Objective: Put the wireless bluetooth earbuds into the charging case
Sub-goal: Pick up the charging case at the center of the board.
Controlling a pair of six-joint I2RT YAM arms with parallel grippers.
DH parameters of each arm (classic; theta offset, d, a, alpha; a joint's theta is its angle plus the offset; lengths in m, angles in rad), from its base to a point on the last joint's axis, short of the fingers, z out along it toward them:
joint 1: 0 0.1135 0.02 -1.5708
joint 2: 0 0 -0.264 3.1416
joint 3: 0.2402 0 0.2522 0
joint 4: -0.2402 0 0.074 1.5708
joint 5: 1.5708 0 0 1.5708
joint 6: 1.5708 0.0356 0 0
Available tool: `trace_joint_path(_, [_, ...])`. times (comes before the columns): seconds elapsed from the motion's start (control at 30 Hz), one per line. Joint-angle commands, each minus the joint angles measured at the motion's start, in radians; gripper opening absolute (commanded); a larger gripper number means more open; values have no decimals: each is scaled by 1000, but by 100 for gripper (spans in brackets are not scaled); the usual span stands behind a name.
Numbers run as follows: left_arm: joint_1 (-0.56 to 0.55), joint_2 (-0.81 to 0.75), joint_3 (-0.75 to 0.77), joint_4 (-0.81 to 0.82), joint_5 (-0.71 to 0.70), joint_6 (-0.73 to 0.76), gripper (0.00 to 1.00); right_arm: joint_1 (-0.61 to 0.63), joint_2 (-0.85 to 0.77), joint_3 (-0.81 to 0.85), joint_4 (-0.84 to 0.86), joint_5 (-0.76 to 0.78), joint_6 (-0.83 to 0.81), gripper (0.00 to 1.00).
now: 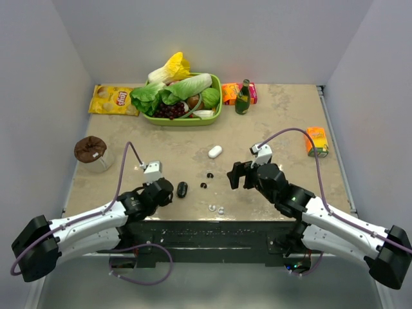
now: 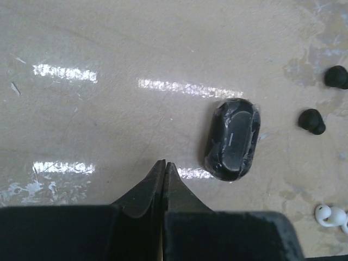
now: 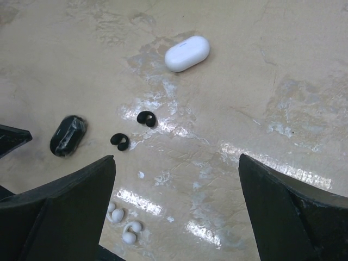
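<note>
A green basket (image 1: 183, 121) of vegetables, a chip bag (image 1: 114, 100) and a bottle (image 1: 243, 98) line the far edge. A jar (image 1: 92, 153) stands by the left edge and an orange box (image 1: 317, 141) by the right edge, all well apart from my grippers. Toward the near edge, between my arms, lie the 2 black earbuds (image 1: 210, 175) and, nearer still, the 2 white earbuds (image 1: 212, 208). The white case (image 1: 215, 152) lies beyond them, the black case (image 1: 182, 188) to their left. My left gripper (image 2: 164, 163) is pinched together, empty, just beside the black case. My right gripper (image 3: 176, 160) gapes wide, holding nothing, right of the black earbuds.
</note>
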Motion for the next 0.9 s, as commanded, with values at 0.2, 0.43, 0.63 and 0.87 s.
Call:
trace_joint_path(0.2, [-5,97,-34,141,23,-15,0,1,-25,-1,17,-20,2,97])
trace_joint_path(0.43, [-5,166,-24,218,64,5,0,1,-28,-6,10,-25,6,97])
trace_joint_path(0.63, [-7,163,-34,262,86,23,0,0,-34,-12,7,-23,7,97])
trace_joint_path(0.87, [-8,206,-33,342,135,46,0,1,-28,-9,6,-22,7,97])
